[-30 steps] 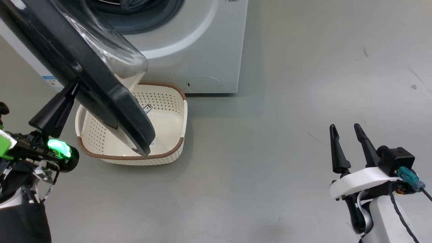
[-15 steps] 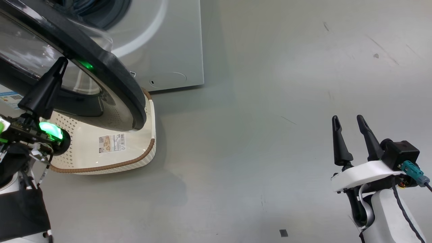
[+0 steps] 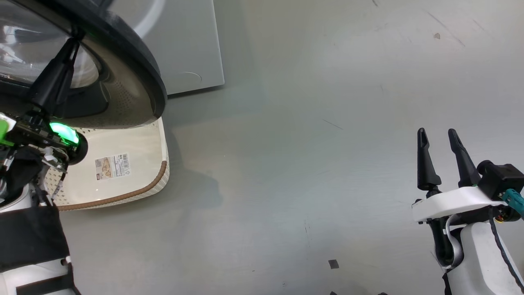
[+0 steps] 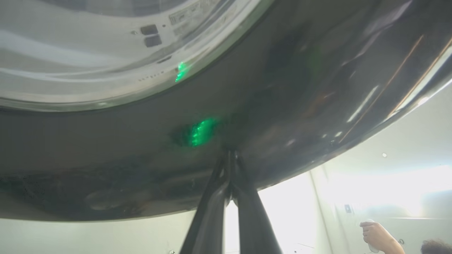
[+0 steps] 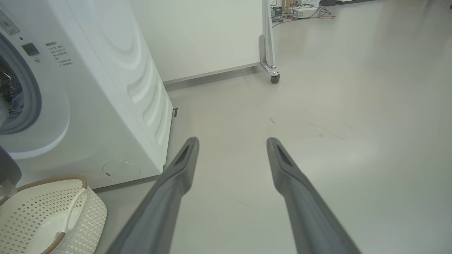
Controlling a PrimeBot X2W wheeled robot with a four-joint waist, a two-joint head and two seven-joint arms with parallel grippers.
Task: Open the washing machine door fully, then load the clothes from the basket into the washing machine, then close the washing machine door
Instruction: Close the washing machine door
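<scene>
The washing machine door (image 3: 137, 57) fills the upper left of the head view, its glossy black rim (image 4: 282, 88) around clear glass (image 4: 106, 53). My left gripper (image 3: 75, 39) is shut, and its joined tips (image 4: 229, 152) press against the rim's outer face. Beneath the door the cream basket (image 3: 123, 197) stands on the floor, and the part that shows holds only a label sticker (image 3: 112, 166). Some clothes are in view inside the machine's drum. The white washing machine (image 3: 184, 45) stands behind. My right gripper (image 3: 440, 137) hangs open over bare floor at the right, far from the machine (image 5: 106, 88) and basket (image 5: 92, 215).
Grey floor stretches right of the machine. A white panel on a caster (image 5: 272, 76) stands behind, with cables beyond it. A person's hand (image 4: 374, 234) holding a controller shows low in the left wrist view. The round flap (image 5: 121, 170) sits low on the machine front.
The head camera has turned, sliding machine and basket leftward in view. The door now shows more of its outer face, with my shut left gripper still against it. The right gripper stays open.
</scene>
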